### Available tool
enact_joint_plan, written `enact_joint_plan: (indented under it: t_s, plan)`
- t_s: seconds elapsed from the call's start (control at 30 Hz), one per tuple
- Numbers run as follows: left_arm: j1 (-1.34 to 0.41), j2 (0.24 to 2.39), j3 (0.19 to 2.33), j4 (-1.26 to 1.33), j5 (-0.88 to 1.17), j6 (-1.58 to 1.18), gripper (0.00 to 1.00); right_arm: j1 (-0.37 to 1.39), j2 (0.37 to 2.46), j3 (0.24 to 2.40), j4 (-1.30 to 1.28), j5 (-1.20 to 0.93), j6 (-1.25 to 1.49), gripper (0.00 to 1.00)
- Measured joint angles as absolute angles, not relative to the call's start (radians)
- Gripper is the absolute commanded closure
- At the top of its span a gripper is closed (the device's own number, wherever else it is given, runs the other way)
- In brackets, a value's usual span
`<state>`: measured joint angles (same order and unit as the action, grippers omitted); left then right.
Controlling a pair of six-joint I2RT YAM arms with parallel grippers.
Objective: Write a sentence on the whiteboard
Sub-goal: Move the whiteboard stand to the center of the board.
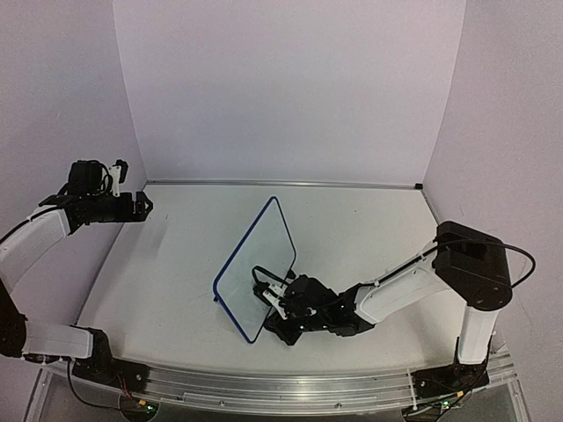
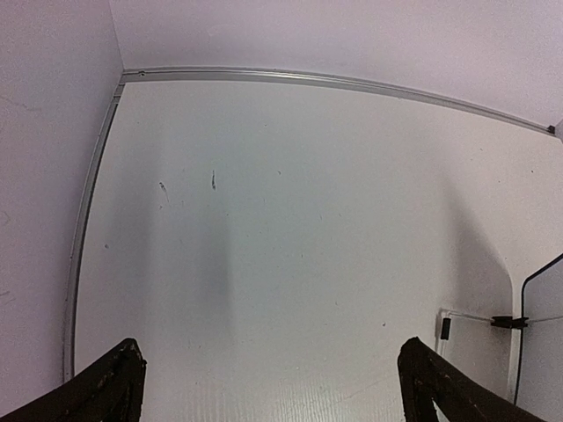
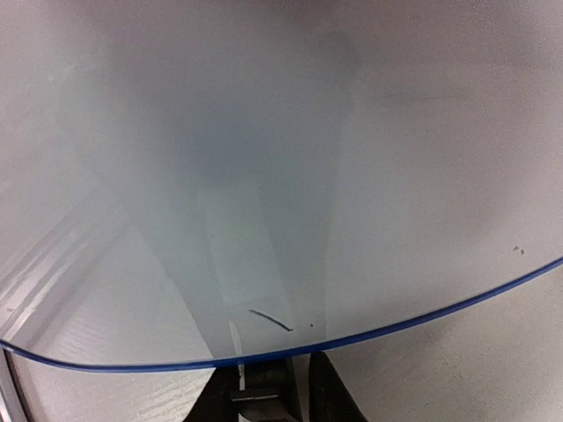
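Observation:
The whiteboard [image 1: 258, 266], with its dark blue rounded frame, stands tilted at mid-table. Its edge [image 2: 538, 338] and a black clip foot [image 2: 503, 322] show at the right of the left wrist view. My right gripper [image 1: 280, 305] lies low at the board's near right side. In the right wrist view the board face [image 3: 281, 176] fills the frame, bearing only a short dark stroke [image 3: 271, 319] and a dot; the sentence is not in view. My right gripper's [image 3: 308, 391] jaws stand narrow, and what sits in the slim gap I cannot tell. My left gripper [image 1: 141, 204] [image 2: 270, 352] hangs open and empty, far left.
White walls close in the table on three sides, with a metal strip [image 1: 281, 184] along the back edge. An aluminium rail [image 1: 281, 387] carrying the arm bases runs along the front. A thin wire stand [image 1: 264, 274] props the board from behind.

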<state>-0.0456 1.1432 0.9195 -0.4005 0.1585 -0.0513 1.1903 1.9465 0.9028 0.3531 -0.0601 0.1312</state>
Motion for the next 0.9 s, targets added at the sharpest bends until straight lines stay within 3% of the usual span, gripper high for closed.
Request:
enact_joint_plan:
  t_s: [0.27,0.53,0.9]
  plan:
    - [-0.046,1.148,0.92,-0.401,0.159,-0.052,0.01,1.269,1.969,0.902,0.424,0.113,0.185,1.0]
    - [-0.046,1.153,0.92,-0.401,0.159,-0.052,0.01,1.341,2.015,0.936,0.408,0.311,0.308,1.0]
    - [-0.046,1.153,0.92,-0.402,0.163,-0.052,0.01,1.353,2.114,1.166,0.108,0.56,0.611,1.0]
